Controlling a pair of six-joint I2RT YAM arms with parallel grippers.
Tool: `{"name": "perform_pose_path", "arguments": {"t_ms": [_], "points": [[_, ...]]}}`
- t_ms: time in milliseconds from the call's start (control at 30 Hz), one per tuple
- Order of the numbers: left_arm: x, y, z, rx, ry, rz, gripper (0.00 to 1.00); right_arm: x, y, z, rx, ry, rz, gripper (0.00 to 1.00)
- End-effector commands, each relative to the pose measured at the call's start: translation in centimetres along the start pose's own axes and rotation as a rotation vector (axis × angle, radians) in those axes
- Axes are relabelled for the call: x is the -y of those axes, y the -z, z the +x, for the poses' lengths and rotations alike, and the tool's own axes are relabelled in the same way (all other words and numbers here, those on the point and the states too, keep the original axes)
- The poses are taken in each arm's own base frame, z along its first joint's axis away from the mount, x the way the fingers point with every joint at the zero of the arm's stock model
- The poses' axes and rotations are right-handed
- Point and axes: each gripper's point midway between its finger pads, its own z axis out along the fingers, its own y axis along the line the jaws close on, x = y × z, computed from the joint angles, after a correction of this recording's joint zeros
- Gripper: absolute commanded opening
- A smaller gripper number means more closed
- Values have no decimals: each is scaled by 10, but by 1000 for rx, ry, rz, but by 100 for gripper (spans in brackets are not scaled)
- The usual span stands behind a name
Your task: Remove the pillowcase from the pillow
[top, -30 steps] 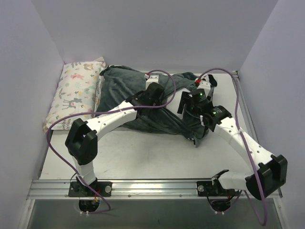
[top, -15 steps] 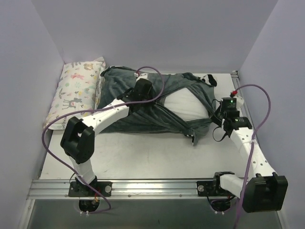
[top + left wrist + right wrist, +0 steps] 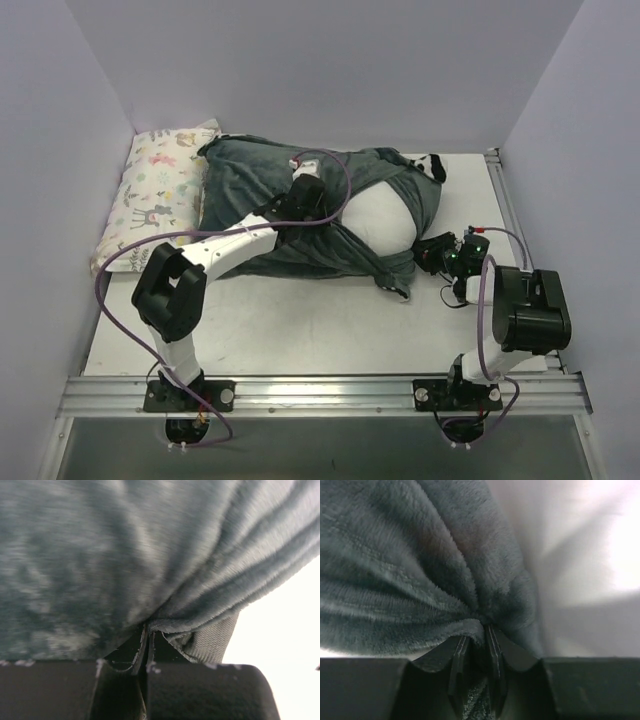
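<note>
The pillowcase [image 3: 250, 190] lies inside out at the back of the table, its slate-grey plush face up and a scrap of black-and-white print [image 3: 430, 165] at its far right corner. The white pillow [image 3: 385, 215] bulges out of its right end. My left gripper [image 3: 310, 205] sits on top of the pile, shut on a pinch of grey fabric [image 3: 200, 610]. My right gripper [image 3: 422, 257] is low at the case's near right corner, its jaws closed on a grey fold [image 3: 470, 615]. Both wrist views are filled with plush cloth, the left gripper [image 3: 147, 632] and right gripper [image 3: 476, 635] pinching it.
A smaller pastel animal-print pillow [image 3: 160, 195] lies along the left wall, touching the pillowcase. Walls close in on the left, back and right. A metal rail [image 3: 320, 395] runs along the near edge. The right arm [image 3: 525, 310] is folded up at the near right.
My right gripper left the middle of the pile, swung right and came down, closing on the case's near right corner. The white pillow has stayed in view. The left gripper kept its hold, shifting slightly.
</note>
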Motion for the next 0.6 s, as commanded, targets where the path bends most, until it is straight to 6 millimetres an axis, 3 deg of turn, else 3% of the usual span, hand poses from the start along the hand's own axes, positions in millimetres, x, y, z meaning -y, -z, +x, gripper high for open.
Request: {"name": "perform_pose_path", "arguments": {"t_ms": [0, 33, 67, 200, 267, 567], "points": [[-26, -9, 48, -119, -113, -102, 0, -130, 34, 10, -114, 35, -597, 19], [-24, -8, 46, -116, -122, -99, 0, -147, 43, 9, -126, 30, -679, 20], [-20, -6, 45, -116, -129, -94, 0, -151, 40, 12, -187, -32, -675, 21], [-3, 8, 32, -97, -190, -66, 6, -197, 57, 21, -210, 43, -787, 20], [6, 18, 22, -83, -213, -58, 18, -215, 61, 31, -238, 78, -811, 20], [39, 64, -29, -4, -295, 0, 51, -226, 62, 48, -247, 197, -754, 19]]}}
